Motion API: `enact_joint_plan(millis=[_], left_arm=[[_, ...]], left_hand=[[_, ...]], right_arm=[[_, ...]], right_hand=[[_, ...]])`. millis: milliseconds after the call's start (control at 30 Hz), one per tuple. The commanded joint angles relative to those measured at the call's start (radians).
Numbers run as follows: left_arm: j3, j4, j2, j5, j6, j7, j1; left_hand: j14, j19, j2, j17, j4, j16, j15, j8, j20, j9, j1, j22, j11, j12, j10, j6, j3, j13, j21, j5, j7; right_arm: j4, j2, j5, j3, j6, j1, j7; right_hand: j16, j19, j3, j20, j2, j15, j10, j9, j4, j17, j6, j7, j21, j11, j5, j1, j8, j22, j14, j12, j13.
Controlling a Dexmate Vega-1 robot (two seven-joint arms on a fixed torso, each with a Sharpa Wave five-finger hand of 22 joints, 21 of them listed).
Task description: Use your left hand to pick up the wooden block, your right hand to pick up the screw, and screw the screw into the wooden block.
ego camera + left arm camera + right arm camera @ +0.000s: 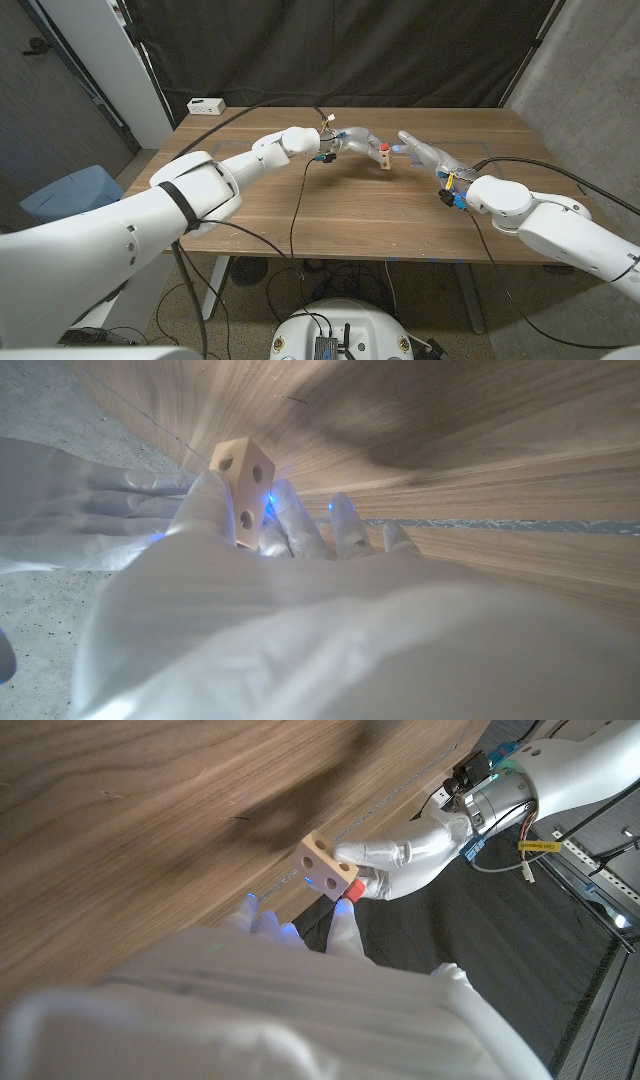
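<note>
Above the wooden table (330,215), the wooden block (385,159) is held up by the left hand (358,142). The small red screw (352,893) is in the top of the block, near the fingertips of the open right hand (422,150).

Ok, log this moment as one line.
left robot hand: holds wooden block above table | right robot hand: at block, red screw near its fingertips | stage: screw in block
</note>
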State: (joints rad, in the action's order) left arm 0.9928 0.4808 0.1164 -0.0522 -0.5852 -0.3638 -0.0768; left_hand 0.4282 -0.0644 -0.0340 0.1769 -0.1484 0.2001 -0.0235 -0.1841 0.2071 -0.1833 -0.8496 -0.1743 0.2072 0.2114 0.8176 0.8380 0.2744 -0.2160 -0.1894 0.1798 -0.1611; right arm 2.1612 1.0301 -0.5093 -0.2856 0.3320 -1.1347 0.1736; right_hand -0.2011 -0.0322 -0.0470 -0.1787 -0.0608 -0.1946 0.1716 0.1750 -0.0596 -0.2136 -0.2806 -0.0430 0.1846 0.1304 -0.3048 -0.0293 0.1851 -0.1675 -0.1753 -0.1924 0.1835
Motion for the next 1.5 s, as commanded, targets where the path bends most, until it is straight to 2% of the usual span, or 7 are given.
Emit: enact_joint_plan(millis=[33, 400, 767, 1000, 1067, 1500], left_arm=[[0.015, -0.033, -0.011, 0.007, -0.012, 0.0, 0.015], [0.02, -0.032, -0.011, 0.007, -0.011, -0.003, 0.018], [0.024, -0.026, -0.008, 0.004, -0.01, -0.002, 0.019], [0.019, 0.005, 0.006, 0.003, -0.002, -0.006, 0.009], [0.017, 0.013, 0.01, 0.003, 0.001, -0.007, 0.006], [0.005, 0.08, 0.04, -0.005, 0.023, -0.006, -0.016]], left_hand=[[0.005, -0.009, 0.002, 0.003, 0.004, 0.0, 0.005, -0.008, 0.005, -0.004, 0.004, -0.002, -0.001, -0.002, 0.008, 0.006, 0.001, -0.004, -0.004, 0.006, -0.003], [0.004, -0.01, 0.002, 0.003, 0.003, 0.0, 0.006, -0.008, 0.005, -0.005, 0.003, -0.002, -0.001, -0.001, 0.009, 0.007, 0.002, -0.004, -0.005, 0.006, -0.001], [0.004, -0.01, 0.002, 0.003, 0.003, 0.0, 0.005, -0.007, 0.005, -0.005, 0.002, -0.002, -0.001, -0.001, 0.009, 0.005, 0.002, -0.005, -0.004, 0.006, -0.003], [0.004, -0.01, 0.001, 0.003, 0.004, 0.0, 0.005, -0.007, 0.005, -0.005, 0.003, -0.002, -0.001, -0.002, 0.008, 0.004, 0.002, -0.005, -0.004, 0.006, -0.001], [0.004, -0.01, 0.001, 0.003, 0.004, 0.001, 0.005, -0.007, 0.005, -0.005, 0.004, -0.002, -0.002, -0.002, 0.008, 0.003, 0.002, -0.005, -0.004, 0.006, -0.004], [0.005, -0.01, 0.001, 0.003, 0.003, 0.001, 0.006, -0.008, 0.005, -0.005, 0.003, -0.002, -0.002, -0.002, 0.007, 0.006, 0.002, -0.005, -0.005, 0.006, -0.003]], right_arm=[[-0.03, -0.014, 0.007, 0.003, -0.015, 0.017, 0.003], [-0.093, -0.049, 0.008, -0.014, -0.062, 0.043, -0.019], [-0.151, -0.111, 0.002, -0.037, -0.119, 0.063, -0.022], [-0.18, -0.146, 0.008, -0.057, -0.15, 0.079, -0.023], [-0.186, -0.152, 0.009, -0.062, -0.157, 0.082, -0.025], [-0.2, -0.173, 0.013, -0.085, -0.169, 0.097, -0.036]], right_hand=[[-0.008, 0.0, 0.001, -0.001, -0.002, -0.003, 0.083, 0.002, -0.011, -0.003, 0.004, -0.002, 0.007, 0.0, -0.006, -0.002, -0.001, -0.003, -0.134, -0.003, 0.002], [-0.008, 0.0, 0.003, -0.002, -0.001, -0.003, 0.084, 0.002, -0.013, -0.003, 0.023, -0.01, 0.006, -0.001, -0.007, -0.004, -0.007, -0.003, -0.133, -0.003, 0.002], [-0.005, -0.007, 0.005, -0.001, 0.0, -0.003, 0.095, 0.002, -0.014, -0.002, 0.031, -0.016, 0.004, -0.002, -0.009, -0.007, -0.008, -0.003, -0.139, 0.001, 0.002], [-0.003, -0.014, 0.007, 0.001, 0.002, -0.002, 0.103, 0.002, -0.015, -0.002, 0.032, -0.014, 0.001, -0.003, -0.01, -0.007, -0.006, -0.003, -0.144, 0.003, 0.002], [-0.003, -0.015, 0.008, 0.002, 0.002, -0.001, 0.107, 0.002, -0.016, -0.002, 0.031, -0.016, 0.001, -0.011, -0.01, -0.007, -0.005, -0.003, -0.145, 0.004, 0.002], [-0.002, -0.024, 0.012, 0.011, 0.003, 0.001, 0.115, 0.002, -0.019, -0.003, 0.019, -0.017, 0.0, -0.012, -0.012, -0.006, 0.001, -0.004, -0.15, 0.005, 0.002]])
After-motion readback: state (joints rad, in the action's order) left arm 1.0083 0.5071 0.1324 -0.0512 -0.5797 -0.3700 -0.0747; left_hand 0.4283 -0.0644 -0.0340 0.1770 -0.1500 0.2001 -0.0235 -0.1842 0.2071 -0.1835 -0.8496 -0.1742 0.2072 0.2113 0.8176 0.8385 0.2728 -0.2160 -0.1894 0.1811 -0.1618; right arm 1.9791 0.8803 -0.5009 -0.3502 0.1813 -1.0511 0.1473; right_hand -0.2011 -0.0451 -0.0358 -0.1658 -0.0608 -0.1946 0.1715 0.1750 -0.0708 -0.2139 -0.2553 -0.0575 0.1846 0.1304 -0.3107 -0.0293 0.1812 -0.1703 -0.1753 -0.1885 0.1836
